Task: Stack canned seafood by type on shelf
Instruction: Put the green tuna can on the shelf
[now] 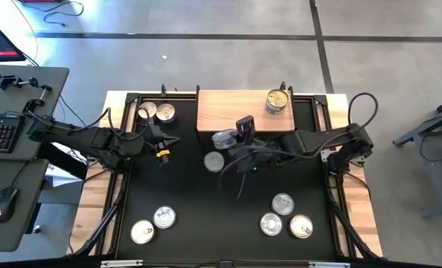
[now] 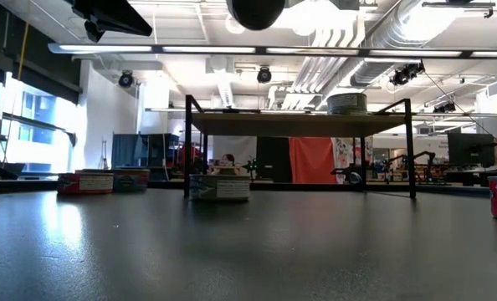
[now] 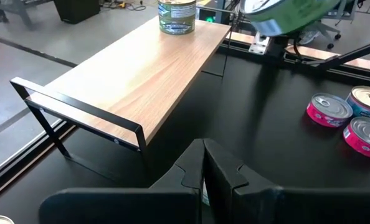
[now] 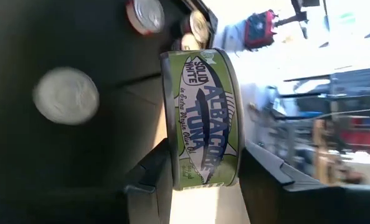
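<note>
We see the wooden shelf (image 1: 239,110) at the table's far edge with one green-labelled tin (image 1: 277,100) on it. Our right gripper (image 1: 232,140) grasps an albacore tuna can (image 4: 202,118) by the shelf's front edge; tilted, it could clip that edge or slip. Our left gripper (image 3: 203,180) waits clenched, empty, near loose tins (image 1: 155,112).

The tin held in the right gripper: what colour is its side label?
Green, with a blue fish design, on the tin; the right wrist view shows it best.
</note>
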You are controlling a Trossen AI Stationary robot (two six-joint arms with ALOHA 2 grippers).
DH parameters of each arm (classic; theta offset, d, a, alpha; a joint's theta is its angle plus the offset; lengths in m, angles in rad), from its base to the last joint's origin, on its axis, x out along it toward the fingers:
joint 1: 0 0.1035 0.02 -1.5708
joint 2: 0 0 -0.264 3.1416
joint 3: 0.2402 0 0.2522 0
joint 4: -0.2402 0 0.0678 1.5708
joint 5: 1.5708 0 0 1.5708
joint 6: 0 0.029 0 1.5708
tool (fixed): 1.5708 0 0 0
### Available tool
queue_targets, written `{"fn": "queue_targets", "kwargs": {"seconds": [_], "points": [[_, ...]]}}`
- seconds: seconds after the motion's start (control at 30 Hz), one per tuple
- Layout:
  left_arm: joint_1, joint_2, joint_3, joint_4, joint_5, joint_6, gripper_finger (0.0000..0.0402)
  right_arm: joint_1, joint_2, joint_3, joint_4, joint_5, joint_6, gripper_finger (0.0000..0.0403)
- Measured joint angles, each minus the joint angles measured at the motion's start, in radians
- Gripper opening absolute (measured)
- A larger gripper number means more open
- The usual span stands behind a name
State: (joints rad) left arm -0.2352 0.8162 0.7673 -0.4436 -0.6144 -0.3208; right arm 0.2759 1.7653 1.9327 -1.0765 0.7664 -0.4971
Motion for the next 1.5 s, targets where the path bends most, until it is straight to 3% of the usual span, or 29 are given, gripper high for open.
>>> {"fn": "queue_targets", "kwargs": {"seconds": [0.77,1.0,1.23,1.5], "points": [[0.000,0.000,0.000,0.000,-0.004,0.001,0.0000,-0.007,0.022,0.000,0.005,0.054,0.033,0.0121],[0.000,0.000,0.000,0.000,-0.004,-0.006,0.0000,-0.105,0.012,0.018,0.113,0.155,0.331,0.0121],[0.000,0.000,0.000,0.000,-0.004,-0.040,0.0000,-0.220,0.013,0.038,0.153,0.201,0.335,0.0121],[0.000,0.000,0.000,0.000,-0.004,-0.090,0.0000,-0.250,0.014,0.038,0.150,0.184,0.332,0.0121]]}}
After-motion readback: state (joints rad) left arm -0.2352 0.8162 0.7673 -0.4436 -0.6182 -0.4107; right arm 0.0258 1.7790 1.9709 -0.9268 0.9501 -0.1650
